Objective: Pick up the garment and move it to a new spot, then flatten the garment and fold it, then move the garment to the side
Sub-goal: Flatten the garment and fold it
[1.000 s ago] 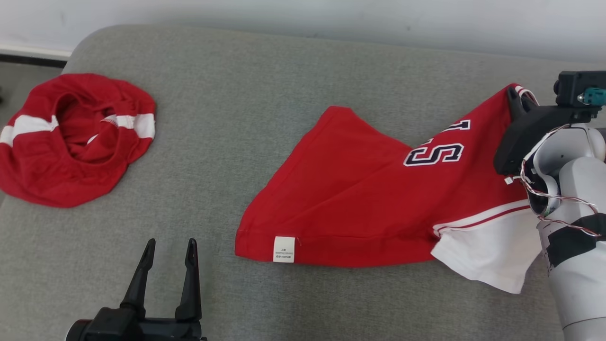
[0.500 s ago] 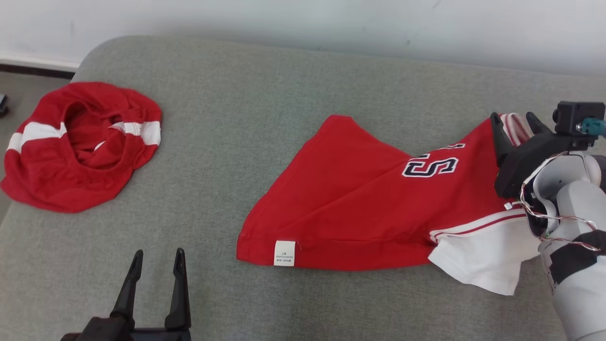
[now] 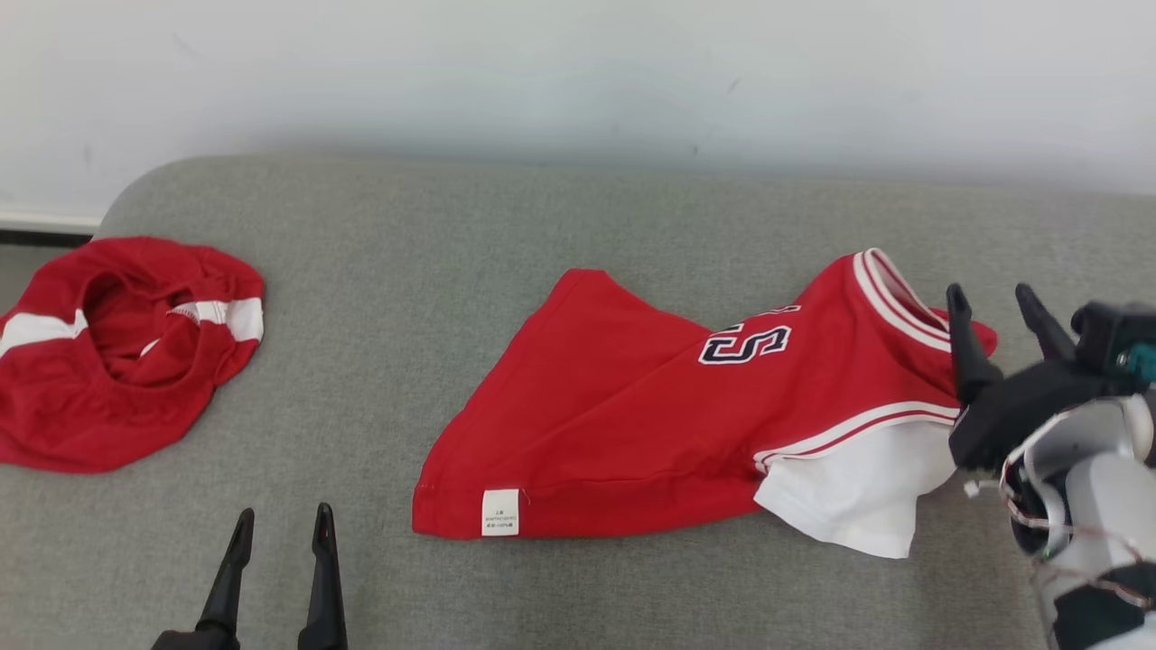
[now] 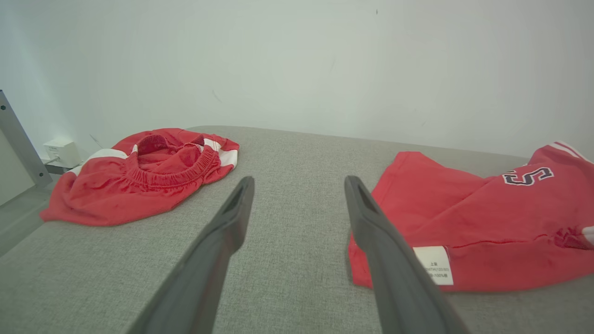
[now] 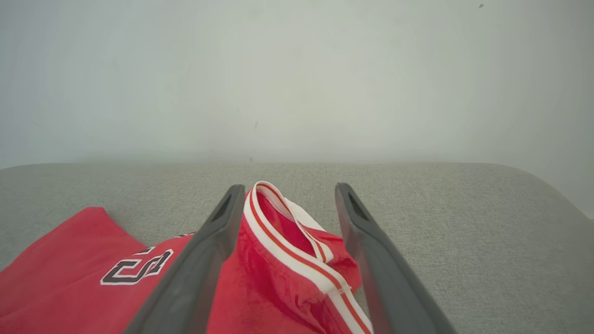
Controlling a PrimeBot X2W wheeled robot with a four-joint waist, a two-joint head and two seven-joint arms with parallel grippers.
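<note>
Now, garment: a red shirt (image 3: 632, 424) lies on the right half of the cushion (image 3: 406, 271). Its hem is toward the near left and its collar (image 3: 890, 293) toward the far right. A white sleeve (image 3: 849, 496) sticks out at the near right, and a white tag (image 3: 500, 512) shows at the hem.
Lie of it: rumpled, not flat, with a ridge across the body and the collar standing up in a loop.
Right tool: the right gripper (image 3: 989, 302) is released, its fingers (image 5: 209, 250) spread to either side of the collar loop and clamping nothing. Whether one finger brushes the cloth I cannot tell.
Left tool: the left gripper (image 3: 283, 516) is released too, empty, low at the near left and well apart from the shirt.
Done, as I judge: the shirt seems set down on its spot, since nothing holds it.
Left to do: flattening, folding, and moving it aside.
Neighbour: red shorts (image 3: 117, 379) with white stripes, bunched at the far left edge, well apart from the shirt.
Surface: the cushion is grey, woven and soft, with rounded corners. Cloth may drag on it when pulled.
Room: a plain white wall (image 3: 542, 72) stands right behind. At the left are a strip of floor (image 4: 16, 208) and a small white box (image 4: 59, 152) low on the wall.
</note>
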